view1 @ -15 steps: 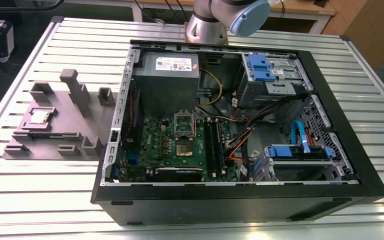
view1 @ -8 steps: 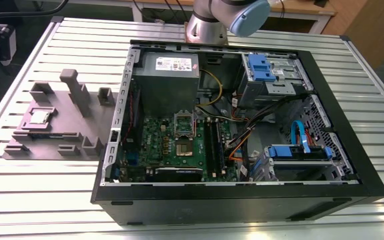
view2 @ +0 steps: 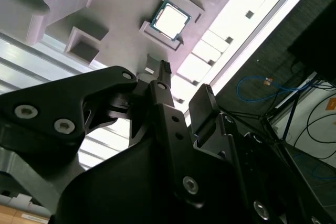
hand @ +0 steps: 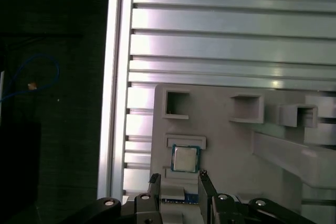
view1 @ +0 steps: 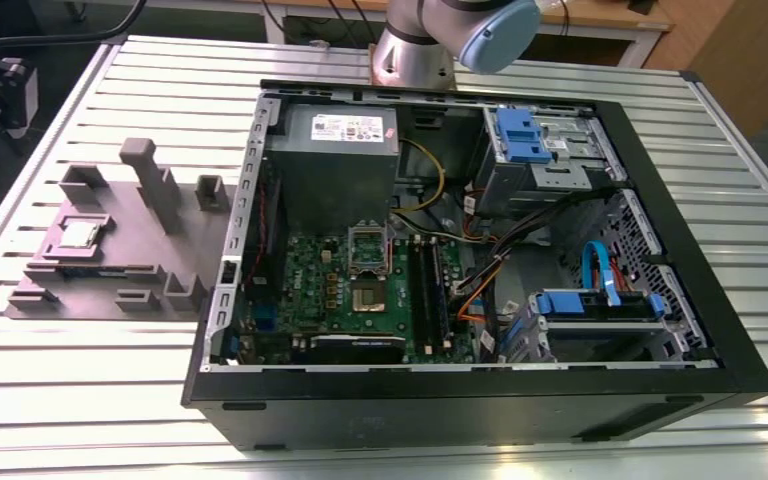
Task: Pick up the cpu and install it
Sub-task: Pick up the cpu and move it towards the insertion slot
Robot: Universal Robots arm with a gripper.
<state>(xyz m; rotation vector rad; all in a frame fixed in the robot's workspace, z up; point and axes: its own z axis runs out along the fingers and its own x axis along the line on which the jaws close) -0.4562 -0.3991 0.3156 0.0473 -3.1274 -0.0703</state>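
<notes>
Shows the claw (hand: 178, 183) spread apart in both wrist views, its dark fingers (hand: 206, 187) holding nothing and touching nothing. Hangs above a pale grey moulded fixture (hand: 226, 150), with the cpu (hand: 185, 159) just beyond the fingertips and clear of them. Finds the cpu lying flat, silver top up with a thin greenish rim, seated in a raised square pocket of the fixture; around it, several open square pockets and a long upright rib, all of the same grey. Sets the fixture on a surface (hand: 226, 40) of ribbed aluminium slats, close to one long edge of it. In the exterior view, puts the fixture and the cpu on the exterior view's left, just beside an open black computer case (view1: 491, 405) lying on its side on the same surface. Inside the case: a green motherboard (view1: 311, 300) with its socket (view1: 364, 290) near the middle, a grey power-supply box (view1: 335, 165) with a white label towards the far wall, blue drive brackets (view1: 524, 135) and loose cables (view1: 484, 275) on the exterior view's right. Behind the case, at the far edge of the surface, a silver and pale blue joint of the arm (view1: 444, 45), rising out of the picture.
</notes>
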